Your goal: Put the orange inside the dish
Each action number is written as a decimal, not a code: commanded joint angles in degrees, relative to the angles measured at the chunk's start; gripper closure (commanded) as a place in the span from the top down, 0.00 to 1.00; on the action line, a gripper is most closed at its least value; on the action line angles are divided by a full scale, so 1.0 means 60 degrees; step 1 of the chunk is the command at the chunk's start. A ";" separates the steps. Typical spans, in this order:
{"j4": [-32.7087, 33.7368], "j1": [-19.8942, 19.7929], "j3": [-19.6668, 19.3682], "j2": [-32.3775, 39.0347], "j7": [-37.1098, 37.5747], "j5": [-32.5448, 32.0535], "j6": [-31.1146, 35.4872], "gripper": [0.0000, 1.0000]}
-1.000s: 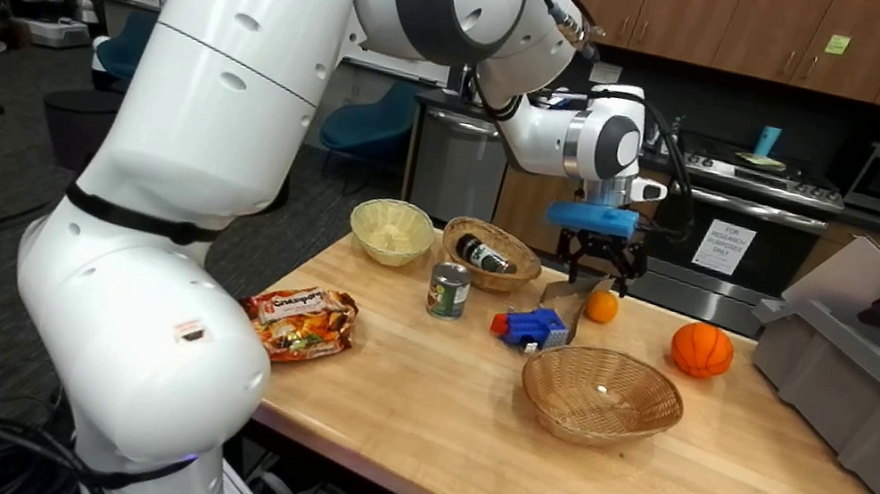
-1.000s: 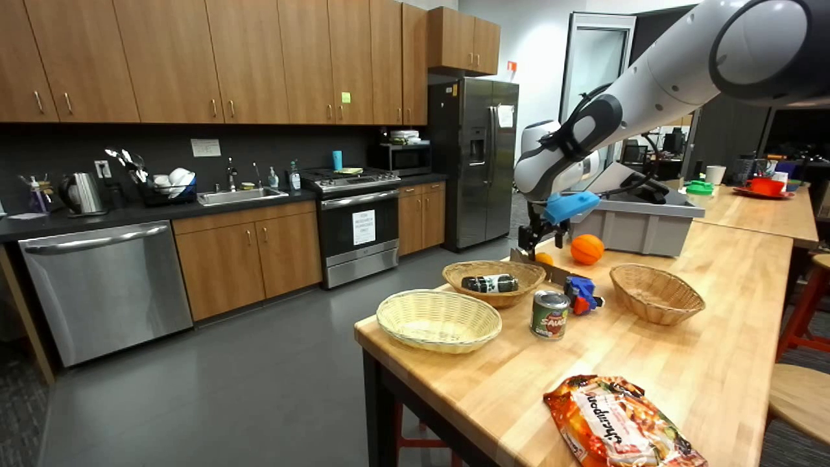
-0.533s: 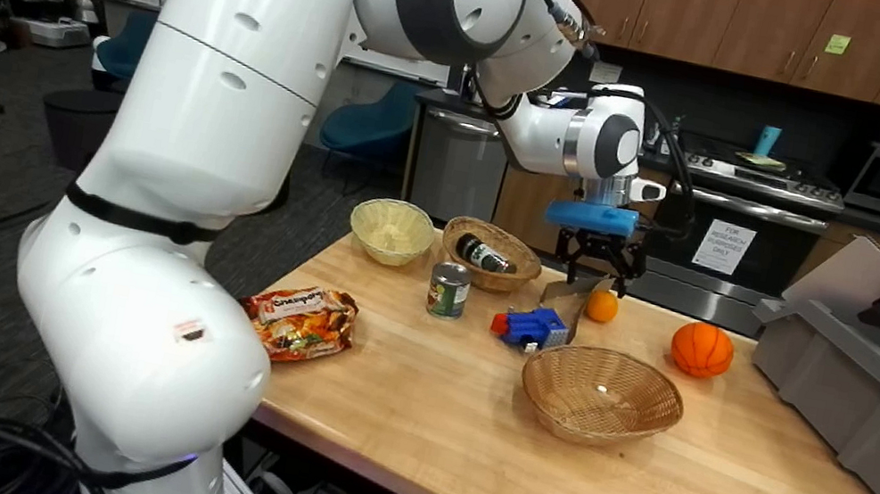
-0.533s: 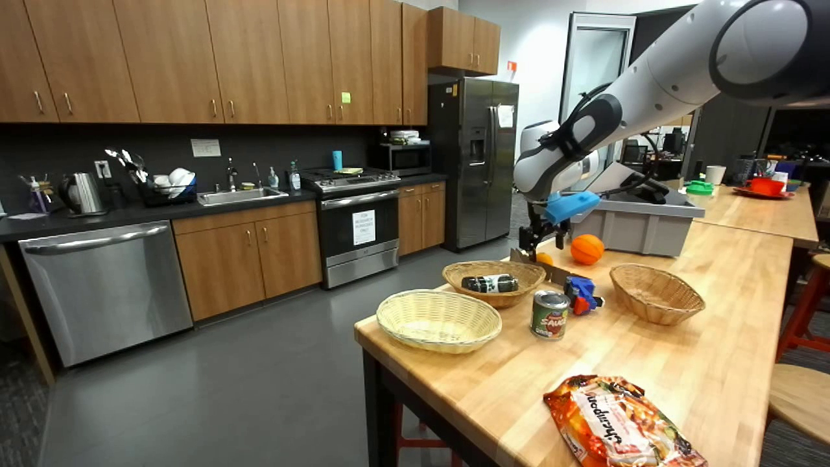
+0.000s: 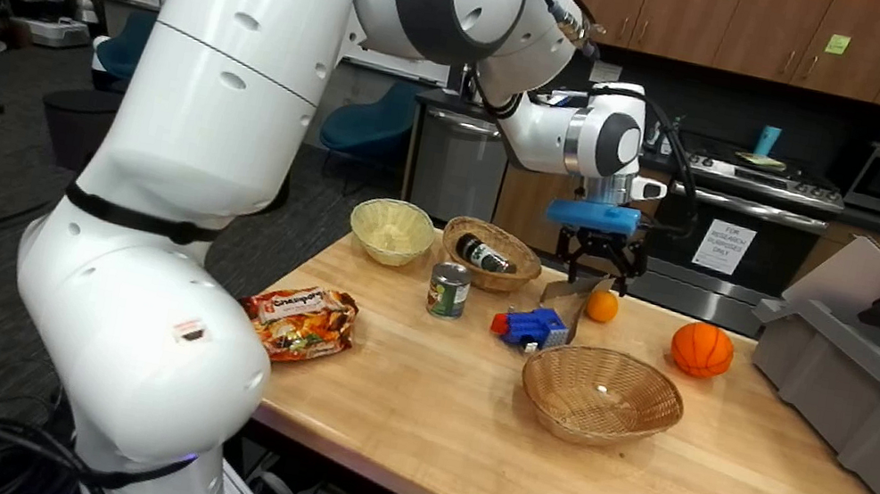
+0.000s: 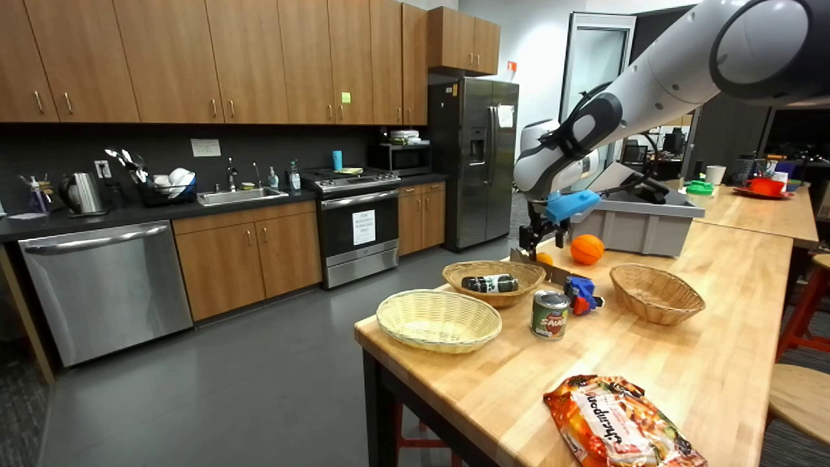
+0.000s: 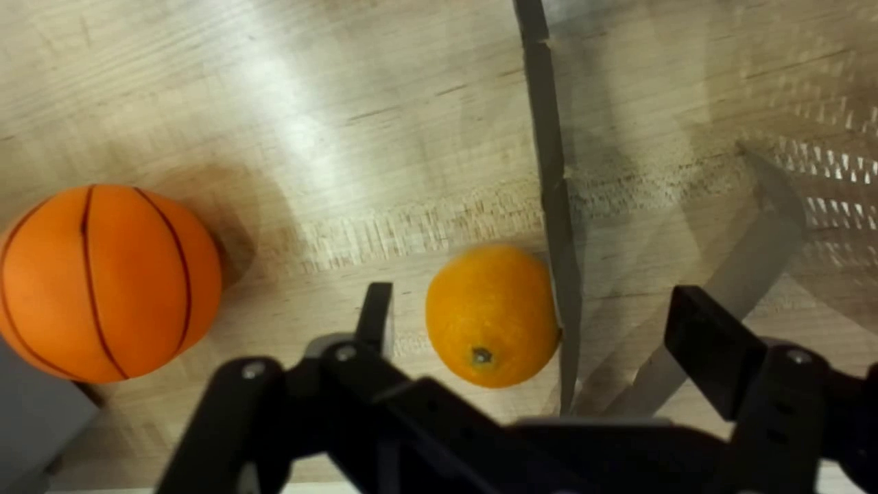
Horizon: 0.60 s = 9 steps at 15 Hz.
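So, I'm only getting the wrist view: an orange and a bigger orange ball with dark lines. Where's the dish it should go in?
Observer: In both exterior views, a wide brown woven dish stands on the table, near a blue toy.
Visitor: Oh! Is that the only basket out there?
Observer: No, another brown basket has a dark bottle lying in it.
Visitor: And what sits above the gripper?
Observer: A blue block shows just above the gripper.
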 commanded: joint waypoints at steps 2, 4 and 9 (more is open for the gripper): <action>0.0023 -0.0018 0.0019 0.0001 -0.0007 -0.0003 -0.0030 1.00; 0.0114 -0.0032 0.0097 0.0151 -0.0111 0.0090 0.0007 1.00; 0.0406 -0.0065 0.0348 0.0848 -0.0159 0.0336 0.0316 1.00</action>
